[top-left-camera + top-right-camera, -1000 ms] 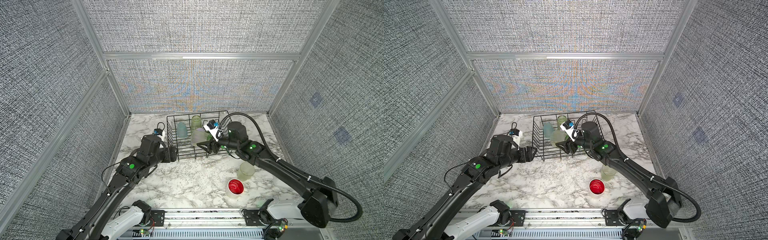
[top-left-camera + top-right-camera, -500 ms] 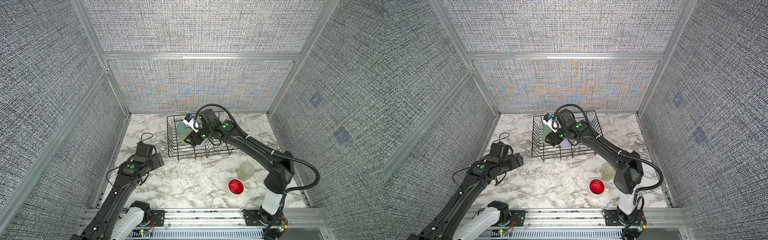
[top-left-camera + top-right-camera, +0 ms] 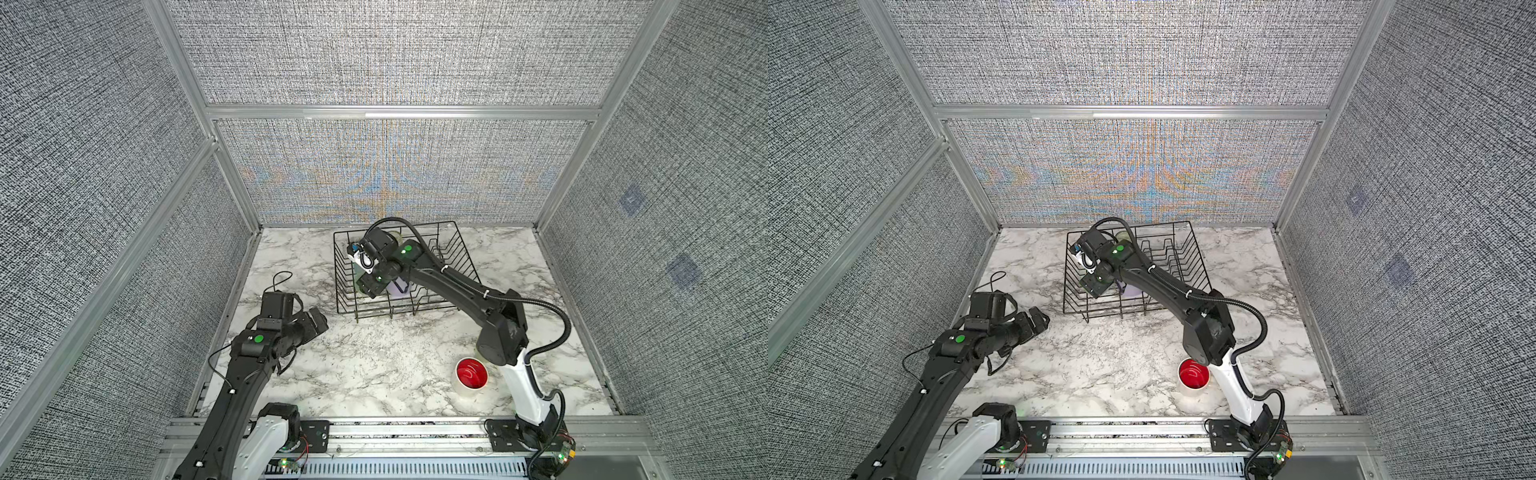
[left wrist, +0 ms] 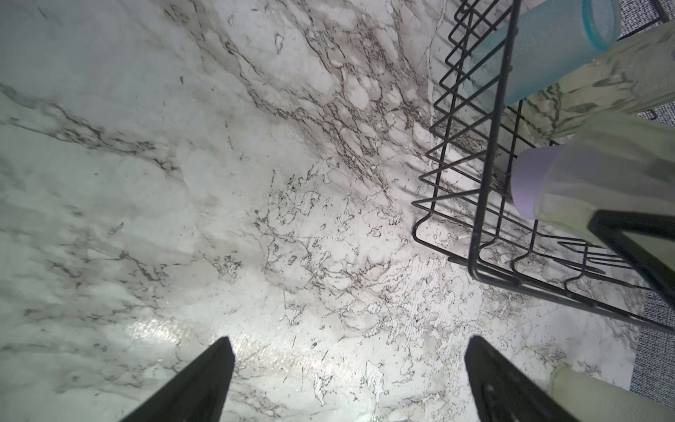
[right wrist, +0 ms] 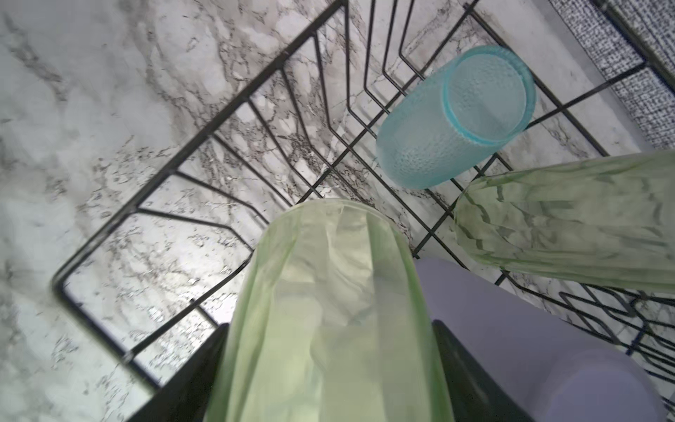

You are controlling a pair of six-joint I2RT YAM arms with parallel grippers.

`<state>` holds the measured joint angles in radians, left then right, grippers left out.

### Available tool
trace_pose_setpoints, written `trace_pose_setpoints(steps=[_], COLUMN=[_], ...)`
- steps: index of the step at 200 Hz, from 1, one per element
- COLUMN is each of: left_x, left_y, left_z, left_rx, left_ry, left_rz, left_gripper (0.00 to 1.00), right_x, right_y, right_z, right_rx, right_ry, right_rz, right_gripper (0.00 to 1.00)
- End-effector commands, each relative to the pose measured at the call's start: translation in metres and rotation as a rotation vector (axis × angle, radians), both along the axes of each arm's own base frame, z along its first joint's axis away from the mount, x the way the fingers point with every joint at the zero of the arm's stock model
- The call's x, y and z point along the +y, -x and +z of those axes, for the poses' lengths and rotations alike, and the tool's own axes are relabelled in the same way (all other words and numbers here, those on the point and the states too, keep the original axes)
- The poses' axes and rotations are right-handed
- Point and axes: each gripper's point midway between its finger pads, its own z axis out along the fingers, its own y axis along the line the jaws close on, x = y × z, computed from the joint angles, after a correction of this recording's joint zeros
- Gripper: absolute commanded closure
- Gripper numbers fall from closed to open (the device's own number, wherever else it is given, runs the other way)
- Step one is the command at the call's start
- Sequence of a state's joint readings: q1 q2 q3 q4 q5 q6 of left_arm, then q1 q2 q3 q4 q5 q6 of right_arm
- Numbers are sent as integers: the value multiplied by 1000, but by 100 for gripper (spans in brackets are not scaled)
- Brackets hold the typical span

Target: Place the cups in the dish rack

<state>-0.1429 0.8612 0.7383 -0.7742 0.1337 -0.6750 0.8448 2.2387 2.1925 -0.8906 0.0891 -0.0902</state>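
Green cup (image 5: 328, 292) is being gripped by the right gripper (image 5: 330, 365) inside the dish rack (image 3: 465, 249), centre of both top views; left gripper (image 4: 347, 376) is hanging wide open, empty, over the marble table (image 4: 219, 182).

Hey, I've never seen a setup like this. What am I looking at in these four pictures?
These are two robot arms on a marble table, each ending in a two-fingered gripper. Two pictures look down from overhead at the whole scene. The other two come from small cameras on the arms' wrists. A black wire dish rack stands at the back. The right gripper is inside it, closed on a pale green cup. A light blue cup, a taller green cup and a lilac cup are already in the rack. The left gripper hangs open and empty over bare marble beside the rack. A white cup with a red inside waits on the table near the right arm.
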Motion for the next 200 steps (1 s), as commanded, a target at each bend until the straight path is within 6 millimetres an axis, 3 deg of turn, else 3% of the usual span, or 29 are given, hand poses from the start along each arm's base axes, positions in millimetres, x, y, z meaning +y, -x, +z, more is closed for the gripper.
trace_pose_setpoints(steps=[1, 54, 85, 106, 146, 200], left_x=[3, -1, -6, -8, -10, -11], left_y=[2, 2, -2, -2, -4, -1], left_z=[0, -1, -1, -2, -3, -7], left_rx=[10, 19, 7, 12, 7, 8], left_ry=[-12, 13, 41, 53, 66, 77], left_rz=[11, 1, -3, -2, -10, 0], left_gripper=[1, 1, 1, 1, 1, 1], right_x=[-4, 5, 5, 15, 21, 23], right_y=[-17, -28, -27, -19, -16, -24], right_z=[-10, -40, -53, -62, -69, -65], right_rx=[-36, -13, 5, 61, 93, 46], right_ry=[18, 15, 35, 12, 11, 16], right_rz=[-127, -202, -206, -158, -131, -120], right_gripper=[42, 42, 41, 40, 33, 31])
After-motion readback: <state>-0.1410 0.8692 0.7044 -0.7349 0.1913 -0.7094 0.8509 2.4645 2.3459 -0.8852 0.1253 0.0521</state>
